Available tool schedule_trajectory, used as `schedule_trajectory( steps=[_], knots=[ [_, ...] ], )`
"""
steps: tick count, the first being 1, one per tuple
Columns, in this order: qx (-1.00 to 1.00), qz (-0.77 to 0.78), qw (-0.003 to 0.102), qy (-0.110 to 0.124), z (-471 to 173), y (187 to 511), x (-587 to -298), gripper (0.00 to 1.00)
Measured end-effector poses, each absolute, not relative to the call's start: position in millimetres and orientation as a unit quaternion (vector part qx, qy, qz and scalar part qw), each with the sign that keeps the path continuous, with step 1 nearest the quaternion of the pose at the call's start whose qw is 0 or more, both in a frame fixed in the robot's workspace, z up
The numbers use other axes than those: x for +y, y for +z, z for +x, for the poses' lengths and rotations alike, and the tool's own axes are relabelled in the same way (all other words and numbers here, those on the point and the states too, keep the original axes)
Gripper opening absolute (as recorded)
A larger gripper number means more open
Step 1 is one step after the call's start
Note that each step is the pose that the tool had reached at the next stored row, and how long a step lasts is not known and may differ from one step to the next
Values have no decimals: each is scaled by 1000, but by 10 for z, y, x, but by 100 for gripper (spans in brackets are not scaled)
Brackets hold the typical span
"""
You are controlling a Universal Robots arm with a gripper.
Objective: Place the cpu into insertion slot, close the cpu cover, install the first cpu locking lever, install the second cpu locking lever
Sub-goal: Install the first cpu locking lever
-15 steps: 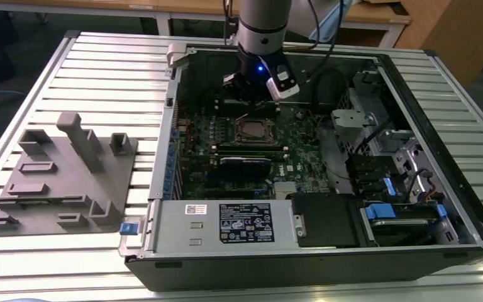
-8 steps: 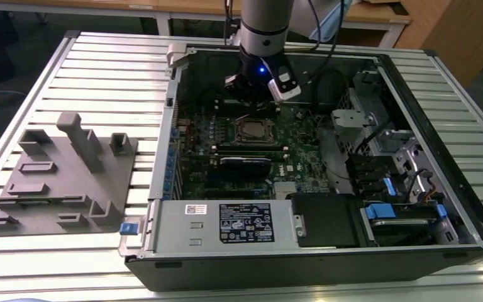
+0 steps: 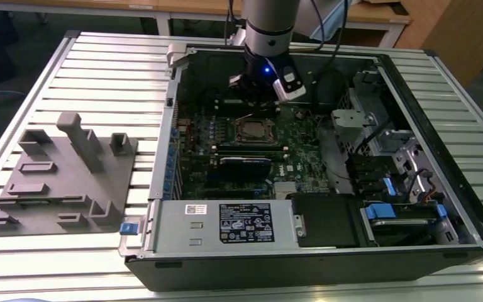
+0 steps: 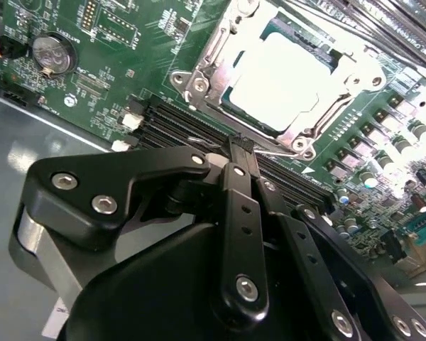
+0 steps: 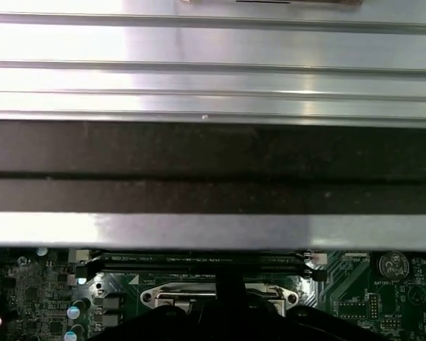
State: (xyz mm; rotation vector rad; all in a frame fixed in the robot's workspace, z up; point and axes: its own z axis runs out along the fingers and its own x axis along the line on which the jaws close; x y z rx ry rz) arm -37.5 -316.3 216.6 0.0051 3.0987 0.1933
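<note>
The cpu (image 4: 291,74), pale and square, lies in the insertion slot (image 3: 254,130) on the green board inside the open computer case. The silvery cpu cover (image 4: 307,128) lies flat around it, and the chip shows through its window. My gripper (image 4: 240,144) hangs just beside the socket, over the black memory slots (image 4: 170,117), with its two fingers pressed together and nothing between them. A thin metal lever rod (image 4: 277,150) runs along the socket's edge right by the fingertips. In the exterior view the gripper (image 3: 256,100) stands at the socket's far side. The first wrist view has the socket (image 5: 220,293) at its lower edge.
The case's metal wall (image 5: 213,149) rises close behind the socket. A power supply (image 3: 224,223) and drive bays (image 3: 392,163) fill the case's near and right parts. A grey fixture block (image 3: 65,176) sits on the slatted table at the exterior view's left.
</note>
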Motion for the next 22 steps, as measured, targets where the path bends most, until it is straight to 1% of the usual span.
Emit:
schedule_trajectory(
  steps=[22],
  knots=[
    [998,2,19,62,-339,2206,-3155,11]
  ],
)
